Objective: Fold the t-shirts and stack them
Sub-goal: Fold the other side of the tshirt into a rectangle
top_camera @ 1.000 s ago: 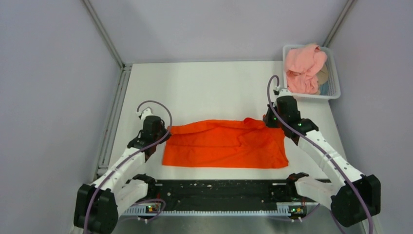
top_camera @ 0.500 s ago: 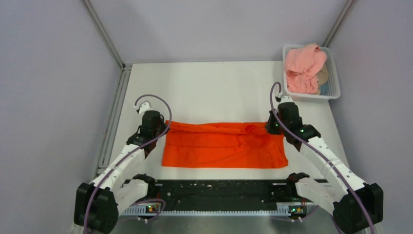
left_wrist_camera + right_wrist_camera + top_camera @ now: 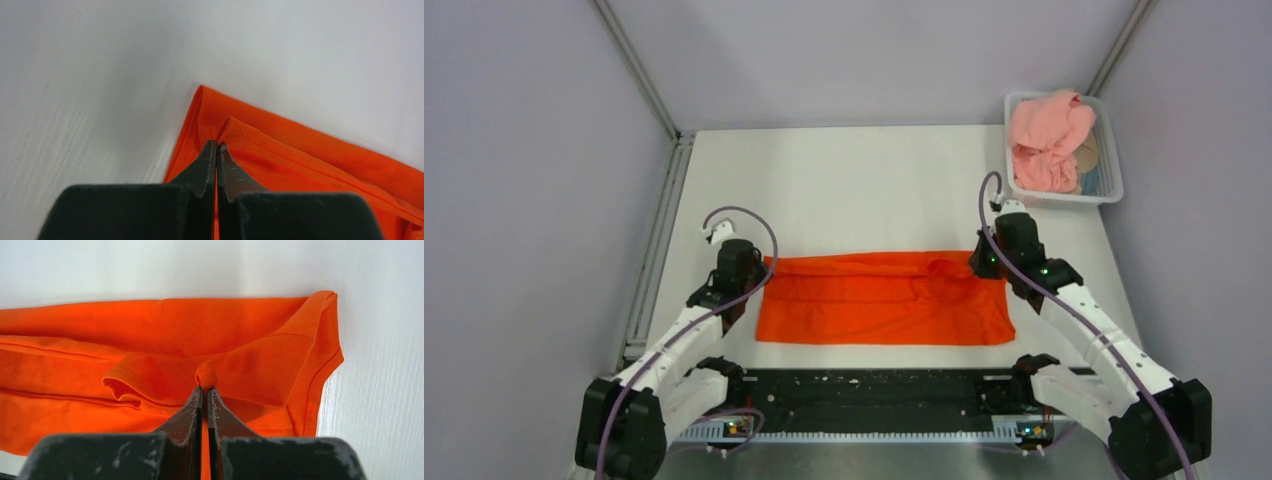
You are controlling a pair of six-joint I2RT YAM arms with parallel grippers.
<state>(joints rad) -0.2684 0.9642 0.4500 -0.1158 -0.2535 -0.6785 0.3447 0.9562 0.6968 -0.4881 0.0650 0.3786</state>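
We grip the orange tee [image 3: 884,300], a half-folded band on the counter [image 3: 854,180] nearer us than the basket [image 3: 1112,170], with left claw [image 3: 216,145] and right claw [image 3: 205,390] both clamped tight on its cloth, while the pink tee [image 3: 1046,135] sits crumpled in the basket, not yet folded.

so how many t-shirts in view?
2: orange-red tee flat on the table; pink tee bunched in the basket, far right; other cloth beneath it, so more may be hidden.
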